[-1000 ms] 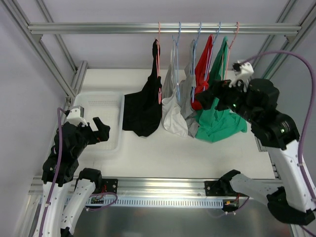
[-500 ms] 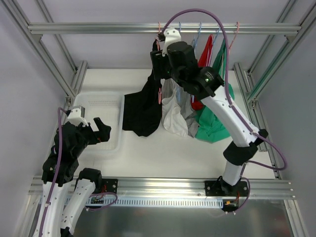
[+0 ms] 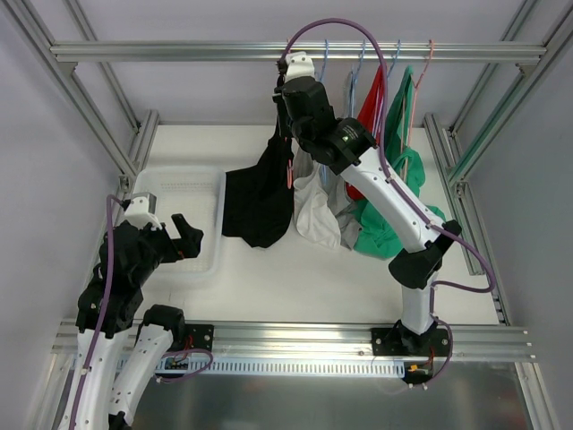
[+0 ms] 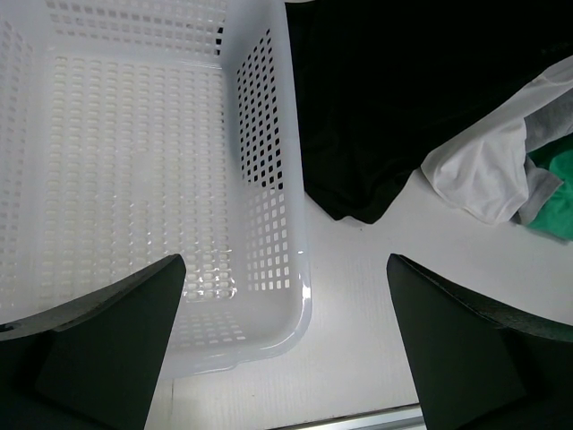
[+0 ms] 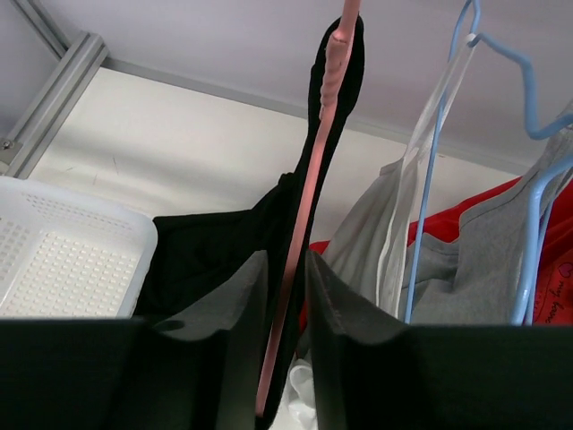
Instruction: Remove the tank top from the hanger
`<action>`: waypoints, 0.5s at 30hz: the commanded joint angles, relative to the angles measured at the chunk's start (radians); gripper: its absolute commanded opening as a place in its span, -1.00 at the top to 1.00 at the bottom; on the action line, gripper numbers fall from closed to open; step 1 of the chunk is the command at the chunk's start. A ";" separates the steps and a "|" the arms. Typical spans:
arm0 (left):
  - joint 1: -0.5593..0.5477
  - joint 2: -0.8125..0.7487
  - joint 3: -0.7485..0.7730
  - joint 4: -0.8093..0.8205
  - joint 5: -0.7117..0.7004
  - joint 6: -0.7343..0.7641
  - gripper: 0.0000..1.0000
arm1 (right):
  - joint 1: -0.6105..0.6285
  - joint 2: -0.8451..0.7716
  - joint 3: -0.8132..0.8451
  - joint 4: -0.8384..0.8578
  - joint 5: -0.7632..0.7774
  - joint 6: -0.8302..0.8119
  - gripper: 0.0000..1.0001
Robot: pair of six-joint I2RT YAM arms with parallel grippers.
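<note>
**Top view.** Approach step: the right claw [image 3: 285, 100] sits at upper centre, at the pink hanger [image 3: 290, 168] carrying the black tank top [image 3: 258, 204], whose hem rests on the bench [image 3: 295, 269]. The left claw [image 3: 185, 236], lower left, is wide open and empty.

**Left wrist view.** The hem lies right of the basket [image 4: 300, 269].

**Right wrist view.** The jaws are narrowly parted around hanger and strap, gripping nothing. The next move probably calls for pinching fabric alone.

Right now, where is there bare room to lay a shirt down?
The white basket is empty; the table in front of the black tank top and green top is bare. Between those two it is crowded.
</note>
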 commanded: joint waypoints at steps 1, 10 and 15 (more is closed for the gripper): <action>-0.014 -0.002 -0.010 0.038 0.023 0.002 -0.97 | 0.001 -0.018 0.051 0.074 0.051 0.040 0.53; -0.020 -0.005 -0.012 0.038 0.023 0.002 -0.97 | -0.013 0.001 0.037 0.088 0.045 0.086 0.56; -0.025 -0.010 -0.012 0.038 0.020 0.002 -0.97 | -0.019 0.009 0.021 0.088 0.045 0.097 0.49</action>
